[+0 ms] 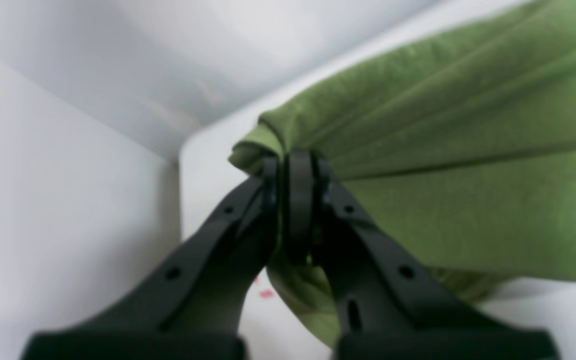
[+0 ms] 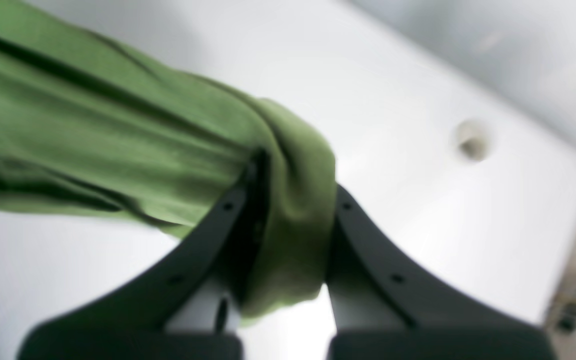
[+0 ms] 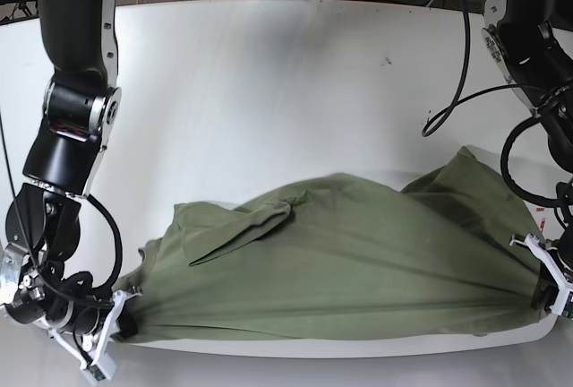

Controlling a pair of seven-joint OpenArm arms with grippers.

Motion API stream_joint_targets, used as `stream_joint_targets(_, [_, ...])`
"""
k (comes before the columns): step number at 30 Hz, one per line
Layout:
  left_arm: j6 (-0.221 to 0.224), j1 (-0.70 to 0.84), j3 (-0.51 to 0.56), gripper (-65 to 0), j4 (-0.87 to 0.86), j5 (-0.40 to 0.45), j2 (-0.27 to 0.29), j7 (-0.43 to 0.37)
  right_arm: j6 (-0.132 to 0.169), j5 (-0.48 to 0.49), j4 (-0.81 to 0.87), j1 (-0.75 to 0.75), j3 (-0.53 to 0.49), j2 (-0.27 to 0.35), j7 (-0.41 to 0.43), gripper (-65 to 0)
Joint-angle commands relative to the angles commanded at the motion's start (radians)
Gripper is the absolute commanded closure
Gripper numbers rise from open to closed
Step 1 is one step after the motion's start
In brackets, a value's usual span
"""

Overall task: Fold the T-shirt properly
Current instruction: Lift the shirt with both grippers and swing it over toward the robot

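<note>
The olive-green T-shirt point(image 3: 340, 262) hangs stretched across the near half of the white table point(image 3: 269, 91), its near edge lifted between the two arms. My left gripper point(image 3: 540, 299) is at the base view's right and is shut on a bunched corner of the T-shirt point(image 1: 418, 150); the left gripper point(image 1: 293, 165) has cloth pinched between its black fingers. At the base view's left, my right gripper point(image 3: 123, 324) is shut on the other corner. In the right wrist view the T-shirt point(image 2: 118, 140) wraps around the right gripper point(image 2: 288, 175). A sleeve point(image 3: 242, 230) lies folded on top.
Both arms stand at the near corners of the table. Black cables point(image 3: 457, 64) hang beside the arm at the right. A small round hole point(image 2: 472, 141) marks the tabletop near its edge. Floor and more cables show beyond the far edge.
</note>
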Motion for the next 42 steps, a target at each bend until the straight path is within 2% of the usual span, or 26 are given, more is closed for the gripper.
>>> stream_joint_targets(10, [0.0,-0.123,0.017,0.0,-0.04,0.0,0.0,0.002,0.0,0.006,0.005,0.169,-0.084,0.032,-0.032,0.0])
stream_joint_targets(21, [0.0,-0.02,0.021,0.0,-0.043,-0.002,0.0,-0.005,0.0,0.006,0.006,0.153,-0.087,0.061,-0.034,0.0])
stream_joint_targets(28, [0.0,0.11,0.017,0.0,-0.037,-0.002,0.003,-0.005,0.0,0.006,0.086,0.014,-0.08,0.064,-0.035,0.0])
stream_joint_targets(33, [0.0,0.199,0.015,0.0,-0.037,-0.003,0.005,-0.009,0.0,0.006,0.175,-0.146,-0.009,0.057,-0.049,0.0])
stream_joint_targets(37, [0.0,0.298,0.014,0.0,-0.038,-0.003,0.005,-0.069,0.0,0.006,0.222,-0.288,0.031,0.052,-0.052,0.0])
stream_joint_targets(42, [0.0,0.427,0.014,0.0,-0.041,-0.003,0.002,-0.129,0.0,0.006,0.281,-0.456,0.1,0.017,-0.052,0.0])
